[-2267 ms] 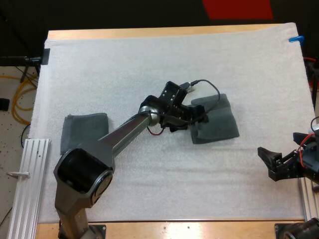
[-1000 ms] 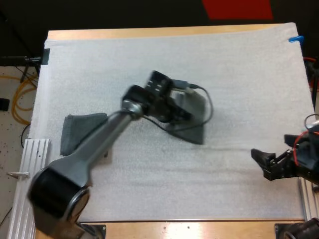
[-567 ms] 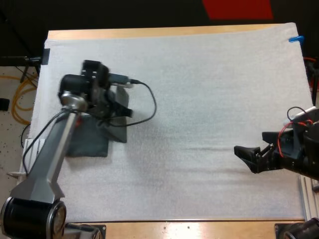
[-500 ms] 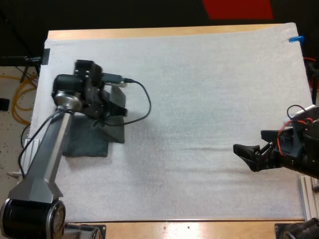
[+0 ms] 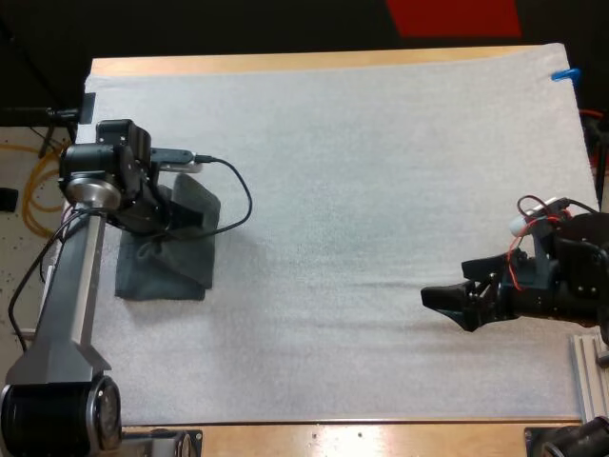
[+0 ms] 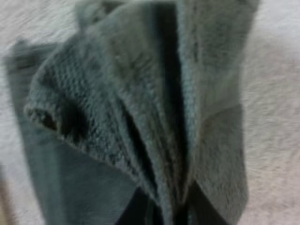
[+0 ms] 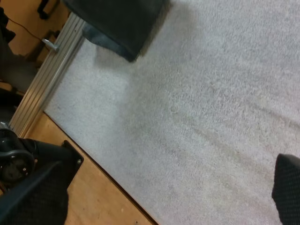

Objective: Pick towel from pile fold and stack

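Mat [image 5: 381, 171] on the wooden surface [image 5: 285, 63] now lies bare through its middle, since the left arm [image 5: 71, 286] has swung the carried towel [image 5: 195, 202] from the centre over to the left edge. That towel now hangs above the flat towel [image 5: 157, 278] lying there; whether the two touch cannot be told. The left claw [image 6: 164, 213] stays pinched on the carried towel's bunched folds. The right claw [image 5: 447, 303] has crept inward from the right edge, its fingers [image 7: 33, 197] spread wide on nothing. By this reading the carry is nearly done, and lowering and release onto the stack remain.
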Action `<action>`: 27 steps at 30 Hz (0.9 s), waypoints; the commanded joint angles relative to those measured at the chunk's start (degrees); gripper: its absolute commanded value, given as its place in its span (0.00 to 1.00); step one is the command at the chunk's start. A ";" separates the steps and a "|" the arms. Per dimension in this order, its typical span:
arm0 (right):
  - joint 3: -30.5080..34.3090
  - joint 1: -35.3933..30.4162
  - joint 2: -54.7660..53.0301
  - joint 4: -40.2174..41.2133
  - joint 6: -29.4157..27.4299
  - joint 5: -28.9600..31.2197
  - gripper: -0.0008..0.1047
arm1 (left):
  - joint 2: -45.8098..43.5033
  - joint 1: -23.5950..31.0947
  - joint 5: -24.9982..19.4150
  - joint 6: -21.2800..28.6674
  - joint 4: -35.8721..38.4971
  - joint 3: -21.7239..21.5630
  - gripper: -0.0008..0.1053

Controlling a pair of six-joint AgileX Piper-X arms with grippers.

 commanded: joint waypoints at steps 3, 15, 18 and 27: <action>0.05 0.14 -0.13 -0.67 -0.40 -0.57 0.82 | -0.54 1.43 -1.56 0.16 0.11 -0.45 0.01; 0.05 0.14 -0.13 -7.77 -0.11 -4.66 0.82 | -0.54 4.84 -1.54 3.12 -3.26 5.38 0.07; 0.05 0.14 -0.13 -7.81 -0.11 -4.66 0.82 | -0.54 4.84 -2.09 3.32 -4.25 7.56 0.17; 0.05 0.14 -0.13 -7.81 0.62 -4.66 0.82 | -0.54 4.84 -16.85 6.68 -4.60 8.04 0.32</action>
